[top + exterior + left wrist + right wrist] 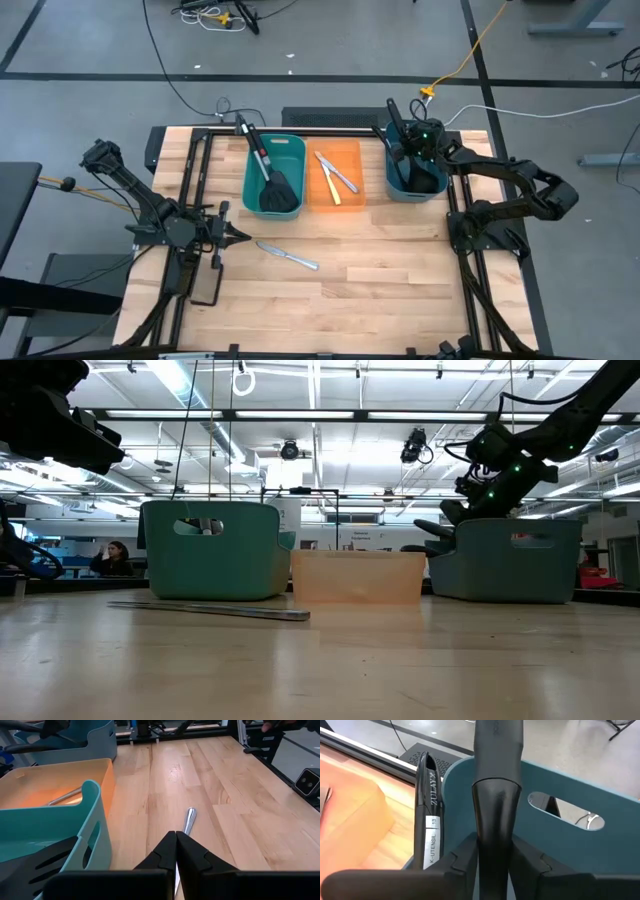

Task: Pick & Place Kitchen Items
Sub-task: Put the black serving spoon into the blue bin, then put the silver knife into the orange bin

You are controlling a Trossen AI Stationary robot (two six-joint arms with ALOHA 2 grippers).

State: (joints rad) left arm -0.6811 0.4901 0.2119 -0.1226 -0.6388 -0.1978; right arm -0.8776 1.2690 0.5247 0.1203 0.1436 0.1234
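Note:
A small silver knife [287, 255] lies flat on the table; it also shows in the left wrist view [189, 820] and the low view [210, 608]. My left gripper [235, 236] is shut and empty, level, just left of the knife. The left teal bin [250, 165] holds a black slotted spatula [280, 195]. The orange bin [352, 152] holds a silver knife [343, 178] and a pale-yellow knife [327, 178]. My right gripper [408, 150] is over the right teal bin [390, 180], partly open around a black ladle [496, 780]. A second ladle [429, 810] leans on that bin's rim. My right gripper has the ladle's thick black handle [492, 845] between its two fingers, one on each side. The handle runs on past the fingers over the bin's far rim. The ladle's bowl shows inside the bin.
The three bins stand in a row at the table's far side. Black rails [200, 180] run along the table's left and right edges [455, 260]. Bare wood lies around the knife [380, 280]. A person [112, 558] sits far behind the table.

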